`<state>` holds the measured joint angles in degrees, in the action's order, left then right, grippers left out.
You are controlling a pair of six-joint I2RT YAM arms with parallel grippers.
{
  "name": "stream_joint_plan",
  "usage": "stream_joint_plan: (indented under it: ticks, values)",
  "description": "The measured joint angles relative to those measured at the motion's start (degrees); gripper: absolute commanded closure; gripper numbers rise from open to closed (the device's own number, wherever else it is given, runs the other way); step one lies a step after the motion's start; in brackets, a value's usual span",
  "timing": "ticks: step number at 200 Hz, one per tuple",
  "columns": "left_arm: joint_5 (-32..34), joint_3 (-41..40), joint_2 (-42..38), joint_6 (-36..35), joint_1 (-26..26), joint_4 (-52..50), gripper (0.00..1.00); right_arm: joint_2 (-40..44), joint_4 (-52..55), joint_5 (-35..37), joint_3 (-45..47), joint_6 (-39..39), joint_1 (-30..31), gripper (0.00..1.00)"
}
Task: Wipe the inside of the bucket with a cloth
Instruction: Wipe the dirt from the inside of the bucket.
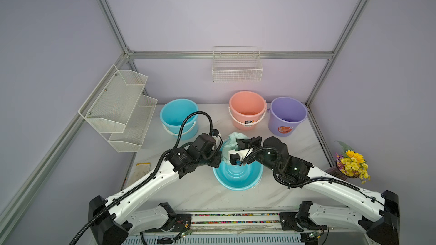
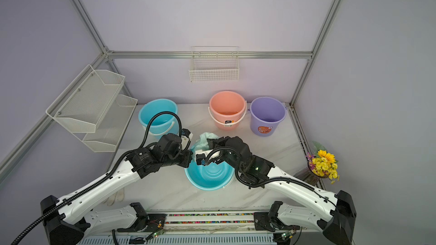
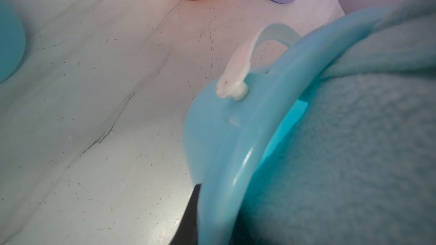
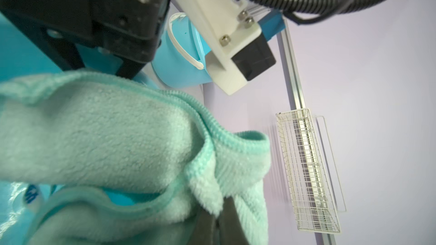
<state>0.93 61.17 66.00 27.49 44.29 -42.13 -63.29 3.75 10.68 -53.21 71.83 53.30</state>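
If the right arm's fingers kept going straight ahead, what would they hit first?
Past the cloth the right fingers pinch, probably the left arm's gripper or its white camera mount; depth is unclear.

Top views: soft, even, cool light, no hard shadows; faint pink glow on wall (image 1: 236, 87) just above pink bucket (image 1: 247, 111). Wide-angle stretch at corners. Mild sheen on table (image 1: 205, 192). Left wrist: cloth (image 3: 354, 161) v. close, out of focus; bucket (image 3: 224, 185) rim smeared, w/ thin glare streak. Right wrist: cloth hem sharp, basket (image 4: 309, 170) fairly sharp.
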Motion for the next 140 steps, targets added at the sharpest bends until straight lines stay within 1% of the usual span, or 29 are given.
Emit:
stream_joint_plan:
  ticks: [24,59,118,140]
  values:
    - [-1.5,0.8,0.7,0.0,0.0,-0.2,1.0,-1.9,-0.8,0.2,0.0,3.9,0.5,1.0]
    - [-1.9,0.9,0.7,0.4,-0.2,-1.0,1.0,-6.2,-1.3,0.1,0.8,6.7,1.1,1.0]
    - [-1.6,1.6,0.7,0.2,-0.8,-3.0,1.0,-9.5,-2.6,-0.5,3.1,6.5,1.4,1.0]
    - [-2.8,2.1,0.7,0.2,-0.4,-2.7,1.0,-13.1,-3.2,0.6,3.8,5.4,1.5,1.0]
